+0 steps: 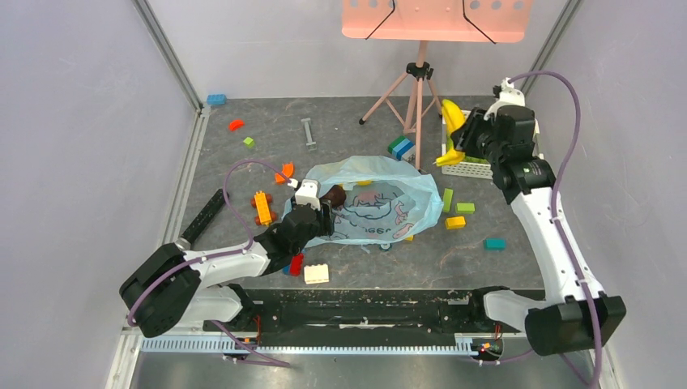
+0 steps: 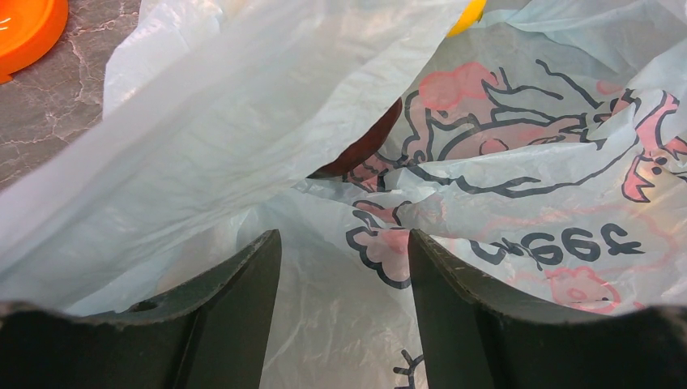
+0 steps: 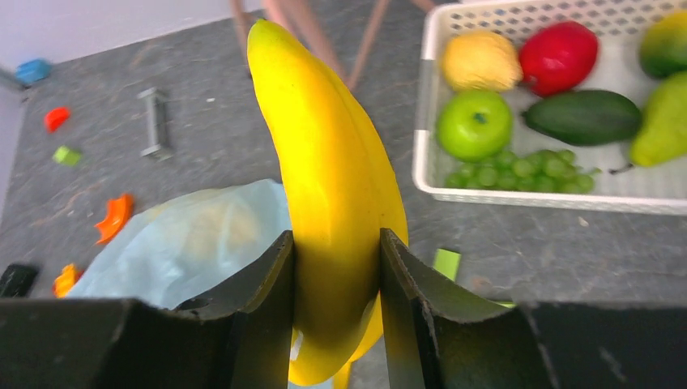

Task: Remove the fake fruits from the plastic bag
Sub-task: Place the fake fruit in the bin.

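Note:
The light-blue plastic bag [image 1: 381, 207] with a pink and dark print lies crumpled mid-table. My left gripper [image 1: 322, 212] is open at its left edge, and bag film [image 2: 340, 308] lies between the fingers [image 2: 243, 300]. A dark maroon fruit [image 1: 335, 195] shows at the bag's mouth, partly under the film [image 2: 369, 142]. A yellow fruit [image 2: 467, 12] peeks out at the bag's far side. My right gripper [image 3: 336, 239] is shut on the yellow banana bunch [image 3: 324, 146], held in the air [image 1: 451, 117] beside the white basket [image 3: 427, 121].
The basket [image 1: 470, 168] at the back right holds a yellow oblong fruit [image 3: 481, 61], a red apple, a green apple, an avocado, grapes and a pear. A pink tripod [image 1: 415, 89] stands behind the bag. Coloured blocks [image 1: 454, 222] lie around it.

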### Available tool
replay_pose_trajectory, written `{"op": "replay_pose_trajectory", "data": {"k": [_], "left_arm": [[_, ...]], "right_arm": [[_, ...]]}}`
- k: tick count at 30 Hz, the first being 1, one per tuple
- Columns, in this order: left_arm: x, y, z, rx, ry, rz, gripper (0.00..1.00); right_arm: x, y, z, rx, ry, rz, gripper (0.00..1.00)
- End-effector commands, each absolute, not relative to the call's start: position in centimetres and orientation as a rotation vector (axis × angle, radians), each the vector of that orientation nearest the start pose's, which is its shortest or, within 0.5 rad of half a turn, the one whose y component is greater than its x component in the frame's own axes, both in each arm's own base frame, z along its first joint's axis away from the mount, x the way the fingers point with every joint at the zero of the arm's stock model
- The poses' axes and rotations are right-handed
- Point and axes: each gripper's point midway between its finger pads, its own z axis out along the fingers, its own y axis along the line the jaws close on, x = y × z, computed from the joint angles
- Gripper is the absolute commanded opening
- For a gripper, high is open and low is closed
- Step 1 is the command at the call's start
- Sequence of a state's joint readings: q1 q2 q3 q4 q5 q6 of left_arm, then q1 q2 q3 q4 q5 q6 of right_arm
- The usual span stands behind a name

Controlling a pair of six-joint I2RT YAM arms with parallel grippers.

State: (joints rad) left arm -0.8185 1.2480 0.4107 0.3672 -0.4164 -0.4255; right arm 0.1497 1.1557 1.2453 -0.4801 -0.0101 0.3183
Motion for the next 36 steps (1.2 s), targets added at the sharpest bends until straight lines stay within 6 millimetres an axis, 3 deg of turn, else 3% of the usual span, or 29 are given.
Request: {"op": "replay_pose_trajectory", "data": {"k": [1, 5, 16, 24, 30, 36], "left_arm": [[28.3, -21.6, 9.5, 0.15, 1.963, -0.358, 0.66], [28.3, -21.7, 9.4, 0.153, 1.967, -0.36, 0.66], [28.3, -21.6, 9.6, 0.149, 1.961, -0.363, 0.67], [28.2, -21.4, 9.8, 0.143, 1.952, -0.362, 0.68], [28.2, -21.4, 9.8, 0.143, 1.952, -0.361, 0.69], [28.3, -21.3, 9.8, 0.141, 1.951, -0.353, 0.69]], "right_arm": [[38.1, 3.8, 28.9, 0.272, 1.943, 0.297, 0.19], [39.4, -0.7, 27.5, 0.422, 1.918, 0.186, 0.19], [43.0, -8.0, 22.9, 0.676, 1.899, 0.025, 0.21], [46.9, -11.5, 19.4, 0.785, 1.934, -0.024, 0.22], [50.2, -13.0, 17.5, 0.831, 1.967, -0.01, 0.22], [52.2, -14.4, 15.7, 0.882, 1.974, -0.051, 0.22]]}}
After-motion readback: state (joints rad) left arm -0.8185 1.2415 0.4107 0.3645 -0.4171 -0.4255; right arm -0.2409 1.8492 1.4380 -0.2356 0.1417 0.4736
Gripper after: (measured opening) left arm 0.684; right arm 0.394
